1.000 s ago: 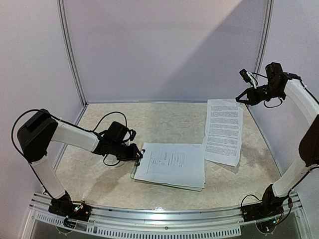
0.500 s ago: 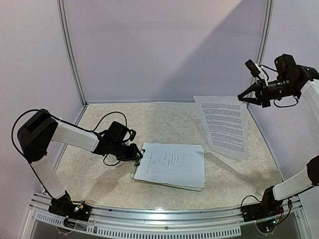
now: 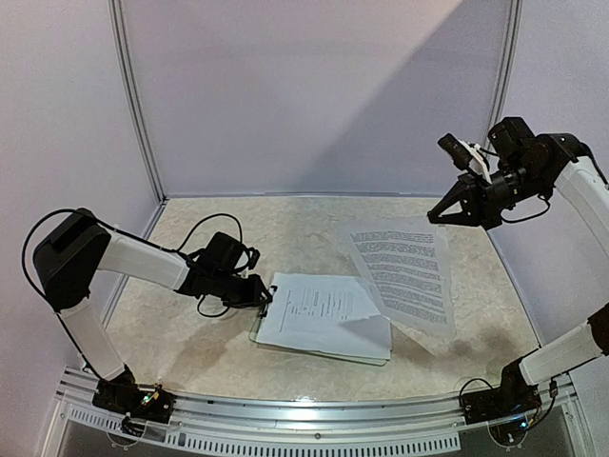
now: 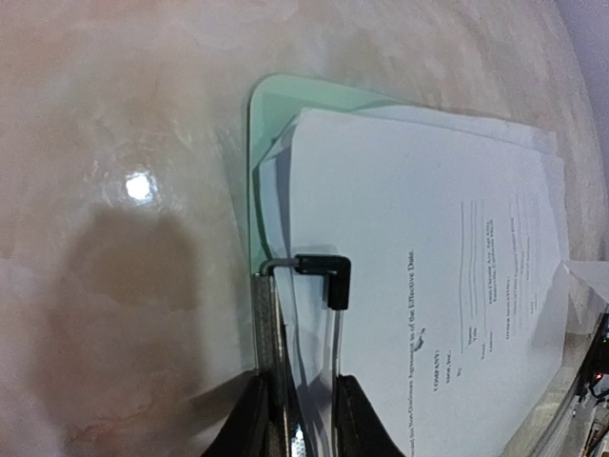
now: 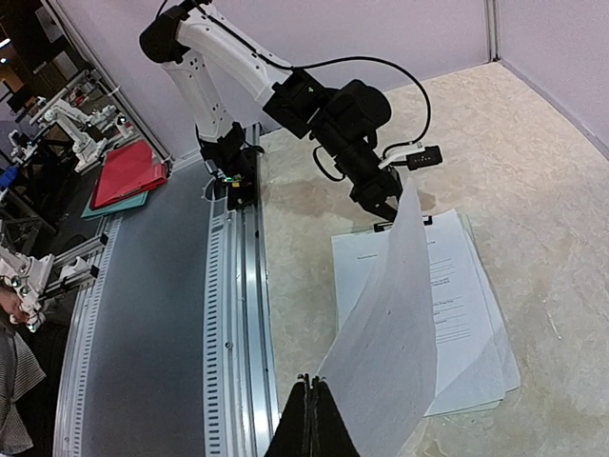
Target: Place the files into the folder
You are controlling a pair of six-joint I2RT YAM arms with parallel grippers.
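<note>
Since a moment ago the right fingers [image 3: 447,209] have swung left, carrying the printed sheet [image 3: 404,276] they pinch by its top edge. It hangs tilted below them, one lower corner over the stack of sheets [image 3: 328,314] on the mint-green clipboard [image 4: 276,105]. Meanwhile the left fingers [image 4: 249,424] stay clamped on the black clip [image 4: 324,271], with the stack just ahead of them on the table [image 3: 285,228].

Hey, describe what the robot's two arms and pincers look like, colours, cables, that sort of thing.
Both arms match: the left arm and right arm have white tube-like links joined by bulky black joints. Thin black cables loop loosely off the wrists. The left pincer and right pincer are black, with slim tapered fingers. A small black camera sits on the right wrist.
</note>
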